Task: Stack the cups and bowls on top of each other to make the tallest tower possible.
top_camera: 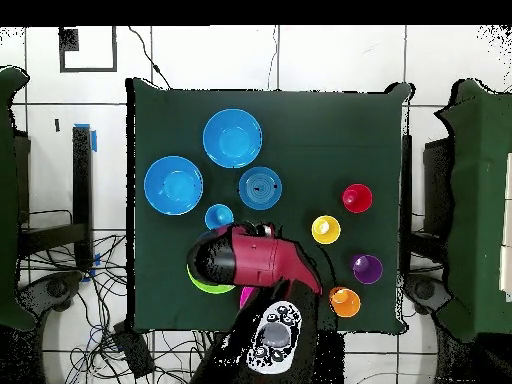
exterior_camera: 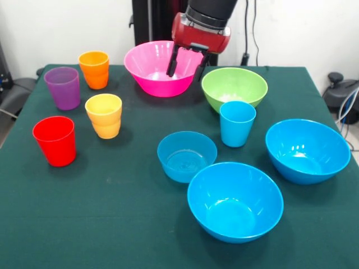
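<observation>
My gripper [exterior_camera: 187, 69] hangs open and empty over the right side of the large pink bowl [exterior_camera: 154, 70] at the table's far side, both fingers higher than its rim. The green bowl [exterior_camera: 234, 87] stands beside it. The light blue cup [exterior_camera: 237, 123], the small blue bowl [exterior_camera: 186, 156] and two large blue bowls [exterior_camera: 234, 200] [exterior_camera: 307, 150] stand apart nearer the camera. The orange [exterior_camera: 94, 69], purple [exterior_camera: 63, 87], yellow-orange [exterior_camera: 104, 115] and red [exterior_camera: 54, 140] cups stand singly at the left. Nothing is stacked. Overhead, the arm [top_camera: 250, 262] hides the pink bowl.
The dark green table [exterior_camera: 112, 224] ends close behind the pink bowl. Cables and chair parts lie beyond its edges.
</observation>
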Motion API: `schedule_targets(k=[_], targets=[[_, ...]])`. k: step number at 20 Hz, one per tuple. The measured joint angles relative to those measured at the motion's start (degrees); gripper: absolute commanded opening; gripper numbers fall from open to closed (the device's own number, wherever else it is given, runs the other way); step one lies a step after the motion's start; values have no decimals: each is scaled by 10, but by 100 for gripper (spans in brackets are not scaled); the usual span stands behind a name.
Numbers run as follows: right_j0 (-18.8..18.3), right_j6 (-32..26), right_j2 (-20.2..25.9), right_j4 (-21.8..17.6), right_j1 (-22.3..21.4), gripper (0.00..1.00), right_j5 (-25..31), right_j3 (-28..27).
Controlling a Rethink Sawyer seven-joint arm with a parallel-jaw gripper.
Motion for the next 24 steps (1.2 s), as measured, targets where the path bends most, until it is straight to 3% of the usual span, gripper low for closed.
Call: schedule_targets(k=[15,24], targets=[[-30,0,0,0,6,100,0,-10],[-37,0,0,0,37,100,-2,-19]])
